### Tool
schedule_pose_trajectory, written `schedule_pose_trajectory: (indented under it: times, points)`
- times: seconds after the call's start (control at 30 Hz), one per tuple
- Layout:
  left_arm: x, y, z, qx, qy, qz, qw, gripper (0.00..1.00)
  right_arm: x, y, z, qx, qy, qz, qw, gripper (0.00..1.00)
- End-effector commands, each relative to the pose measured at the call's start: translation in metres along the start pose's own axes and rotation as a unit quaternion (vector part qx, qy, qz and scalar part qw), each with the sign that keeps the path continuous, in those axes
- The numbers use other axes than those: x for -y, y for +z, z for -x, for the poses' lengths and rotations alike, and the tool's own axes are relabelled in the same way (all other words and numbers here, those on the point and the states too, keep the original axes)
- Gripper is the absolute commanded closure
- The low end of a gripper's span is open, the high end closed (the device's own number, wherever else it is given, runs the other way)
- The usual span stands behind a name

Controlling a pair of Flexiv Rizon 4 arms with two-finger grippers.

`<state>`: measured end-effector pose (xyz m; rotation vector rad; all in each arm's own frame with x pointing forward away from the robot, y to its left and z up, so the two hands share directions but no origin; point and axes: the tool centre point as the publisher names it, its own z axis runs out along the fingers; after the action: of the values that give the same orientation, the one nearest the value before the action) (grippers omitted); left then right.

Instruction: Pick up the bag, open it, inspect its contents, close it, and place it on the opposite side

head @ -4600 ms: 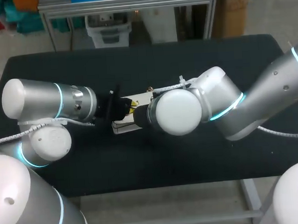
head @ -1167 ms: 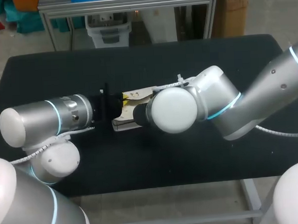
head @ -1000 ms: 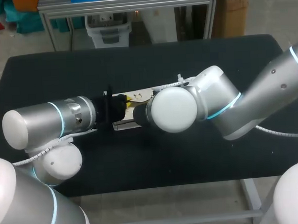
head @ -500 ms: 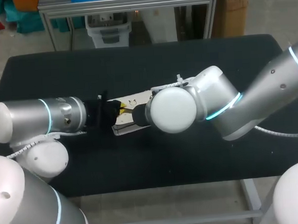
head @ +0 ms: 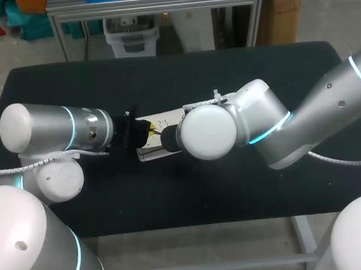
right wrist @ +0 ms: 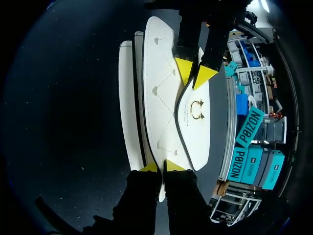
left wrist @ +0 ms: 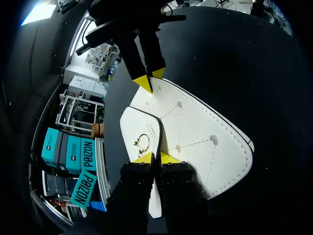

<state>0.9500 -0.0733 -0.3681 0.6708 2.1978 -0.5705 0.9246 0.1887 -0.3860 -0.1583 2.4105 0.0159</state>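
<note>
Bag [head: 166, 119], white with dotted stitching, is seen lying flat near the middle of the black table [head: 225, 72], a little nearer the left edge than the right, and is held at opposite ends by the two grippers. Its rounded flap [left wrist: 142, 128] is folded over the front, and a small gold ring clasp [left wrist: 143, 143] is fixed on the flap.

The left gripper [left wrist: 156, 158] is brought in from the table's left edge on the left arm [head: 53, 126]. Its yellow-tipped fingers are nearly together, with the flap's dark-trimmed edge pinched between them just beside the ring clasp.

The right gripper [right wrist: 161, 167] is brought in from the right edge on the right arm [head: 271, 124], whose wrist covers part of the bag in the head view. Its fingers are likewise closed, with the rim of the bag's far end gripped between the two tips. In each wrist view the other arm's gripper is seen at the opposite end of the bag, tips close together on the white material. Whether the bag is raised off the table cannot be told.
</note>
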Motion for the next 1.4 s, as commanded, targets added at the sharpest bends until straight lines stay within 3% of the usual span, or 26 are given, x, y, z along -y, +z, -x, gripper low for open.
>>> schedule_pose_trajectory:
  times: [0.03, 0.07, 0.57, 0.93, 1.23, 1.27, 1.33, 1.37, 1.4]
  points:
    - [0.000, -0.005, 0.000, 0.014, -0.009, -0.013, 1.000, 0.14, -0.003, 0.001, 0.000, 0.002, 0.000, 0.000, 1.000, 1.00]
    - [0.000, -0.008, 0.001, 0.020, -0.012, -0.016, 1.000, 0.00, -0.003, 0.001, 0.000, 0.002, 0.000, 0.000, 1.000, 1.00]
    - [-0.001, -0.050, 0.011, 0.065, -0.054, -0.107, 0.991, 0.00, -0.003, -0.002, 0.001, 0.006, 0.000, 0.000, 1.000, 1.00]
    - [-0.018, -0.070, 0.023, 0.030, -0.156, -0.198, 0.967, 0.00, -0.005, -0.003, 0.002, 0.009, 0.000, 0.004, 1.000, 1.00]
    - [-0.023, -0.074, 0.028, -0.006, -0.210, -0.190, 0.959, 0.00, -0.005, -0.006, 0.000, 0.011, 0.001, 0.006, 1.000, 1.00]
    - [-0.023, -0.074, 0.028, -0.009, -0.211, -0.189, 0.959, 0.00, -0.005, -0.006, 0.000, 0.012, 0.001, 0.006, 1.000, 0.97]
    - [-0.023, -0.076, 0.028, -0.018, -0.213, -0.183, 0.960, 0.00, -0.005, -0.008, 0.000, 0.012, 0.001, 0.009, 1.000, 0.82]
    - [-0.022, -0.077, 0.028, -0.019, -0.214, -0.182, 0.960, 0.00, -0.004, -0.009, 0.000, 0.013, 0.001, 0.010, 1.000, 0.63]
    - [-0.023, -0.078, 0.029, -0.022, -0.219, -0.176, 0.959, 0.00, -0.004, -0.010, 0.000, 0.013, 0.001, 0.010, 1.000, 0.54]
